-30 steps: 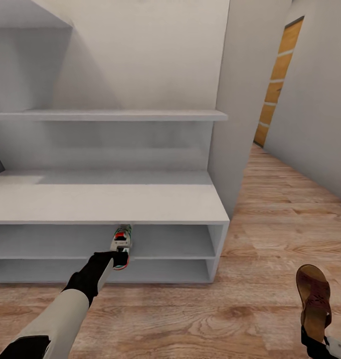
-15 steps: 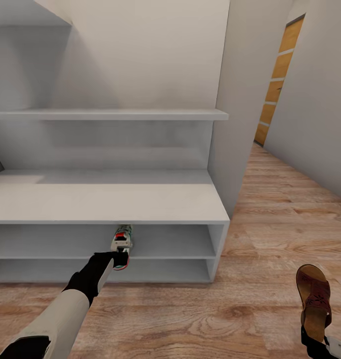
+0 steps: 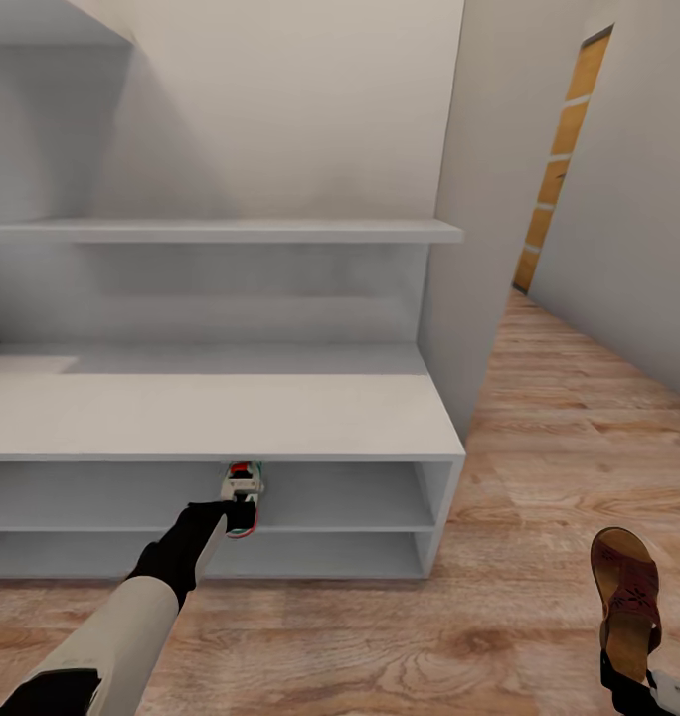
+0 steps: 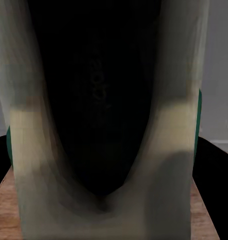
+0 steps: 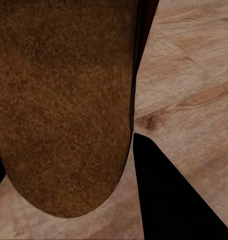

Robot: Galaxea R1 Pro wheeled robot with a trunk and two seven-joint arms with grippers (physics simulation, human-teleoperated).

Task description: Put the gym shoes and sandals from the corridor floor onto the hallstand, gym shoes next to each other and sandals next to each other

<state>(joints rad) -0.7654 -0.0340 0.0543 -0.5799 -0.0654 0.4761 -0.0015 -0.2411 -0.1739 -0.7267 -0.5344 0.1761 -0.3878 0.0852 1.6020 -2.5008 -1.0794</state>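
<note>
The left gripper was pinched on the heel end of a gym shoe, its toe pointing into the upper open shelf of the hallstand. Over the last second the shoe had slipped deeper under the bench top, so that less of it showed than a second before; the whole scene had also shifted a little, which suggests the camera moved as well. By my reading the shoe was nearly on the shelf, with only its release left to do.

The right gripper sat well to the right of the hallstand, low over the corridor floor, with a sandal standing up from it. It seemed clamped on the sandal's heel, unchanged across the second.

In the left wrist view the shoe's dark opening lay close, with the black fingers showing on both sides of the shoe. The right wrist view showed the sandal's brown footbed close up over the planks. The right gripper was cut off at the head view's edge. Whether the shoe's sole already rested on the shelf board could not be told.
</note>
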